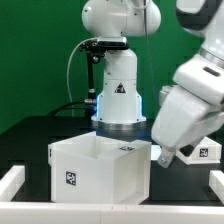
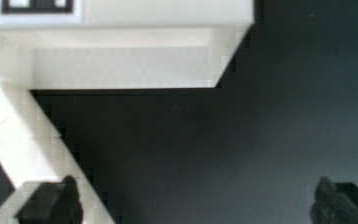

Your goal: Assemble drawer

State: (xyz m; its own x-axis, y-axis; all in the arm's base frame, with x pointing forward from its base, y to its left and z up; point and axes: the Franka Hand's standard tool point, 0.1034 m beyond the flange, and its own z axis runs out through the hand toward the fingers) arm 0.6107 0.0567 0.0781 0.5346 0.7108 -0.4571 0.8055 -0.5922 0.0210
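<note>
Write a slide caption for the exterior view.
Panda's gripper hangs beside the tall white tagged box, at the exterior view's right, over the black table.

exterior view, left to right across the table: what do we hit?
white border rail → large white box with a tag marker → gripper, open over the dark table → small tagged white piece, partly hidden behind the arm. Robot base left out: it overlaps the box.
</note>
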